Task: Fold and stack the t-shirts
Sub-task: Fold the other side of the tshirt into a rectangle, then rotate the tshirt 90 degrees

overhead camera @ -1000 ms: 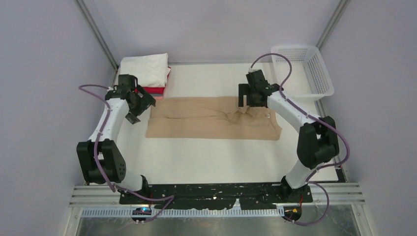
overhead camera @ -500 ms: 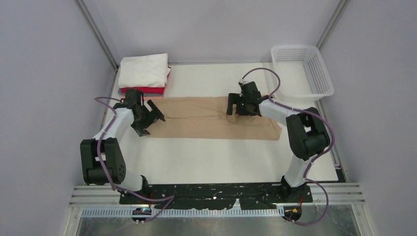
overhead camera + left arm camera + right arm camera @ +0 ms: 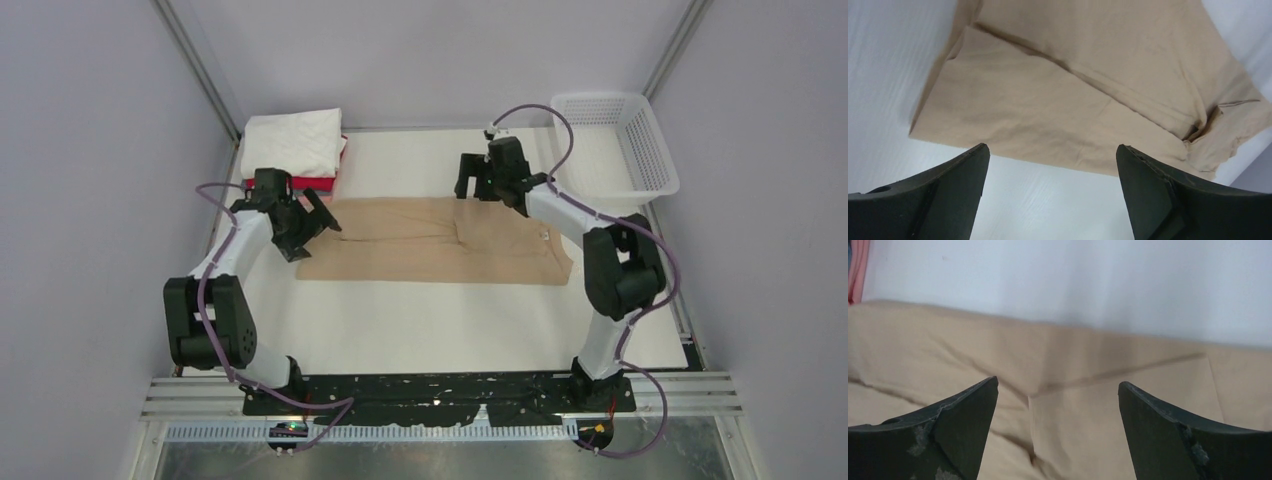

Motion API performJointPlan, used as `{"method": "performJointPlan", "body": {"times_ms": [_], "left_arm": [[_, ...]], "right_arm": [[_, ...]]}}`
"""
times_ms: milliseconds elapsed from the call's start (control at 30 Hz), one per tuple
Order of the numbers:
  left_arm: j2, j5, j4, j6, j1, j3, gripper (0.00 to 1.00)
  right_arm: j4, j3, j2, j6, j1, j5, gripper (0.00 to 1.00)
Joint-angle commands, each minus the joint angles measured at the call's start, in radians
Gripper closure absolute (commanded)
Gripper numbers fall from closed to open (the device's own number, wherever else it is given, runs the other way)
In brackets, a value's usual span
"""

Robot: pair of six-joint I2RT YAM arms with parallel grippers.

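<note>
Sitting just beyond the far-left corner of the tan t-shirt point(image 3: 430, 240), which lies as a long flat strip, is the folded stack point(image 3: 295, 145). The left gripper point(image 3: 1051, 148) hangs spread wide over the shirt's left end, the right gripper point(image 3: 1058, 382) spread wide over its far edge.

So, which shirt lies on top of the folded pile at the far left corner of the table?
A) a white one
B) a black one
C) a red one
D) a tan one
A: in the top view the white shirt covers the pile. Only an edge of a red shirt shows below it, and the tan shirt lies spread out on the table.
</note>
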Motion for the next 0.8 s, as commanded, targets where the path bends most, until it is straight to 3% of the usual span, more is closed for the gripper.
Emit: {"method": "performJointPlan", "body": {"times_ms": [0,200,300,367,533,767], "left_arm": [[0.114,0.100,0.095,-0.008,-0.077,0.133,0.01],[0.314,0.120,0.090,-0.025,-0.168,0.275,0.01],[0.374,0.121,0.089,-0.026,-0.171,0.268,0.01],[0.398,0.122,0.066,-0.020,-0.173,0.259,0.01],[0.315,0.152,0.099,-0.027,-0.177,0.048,0.01],[0.124,0.136,0.273,-0.220,-0.291,-0.292,0.01]], "right_arm": [[-0.011,-0.252,-0.280,0.086,0.001,-0.003,0.05],[-0.002,-0.600,-0.472,0.241,0.003,-0.099,0.05],[-0.015,-0.629,-0.465,0.259,-0.001,-0.046,0.05],[-0.020,-0.611,-0.418,0.259,-0.005,-0.025,0.05],[-0.030,-0.408,-0.220,0.247,-0.015,-0.012,0.05],[-0.045,-0.053,0.072,0.148,-0.059,-0.036,0.05]]}}
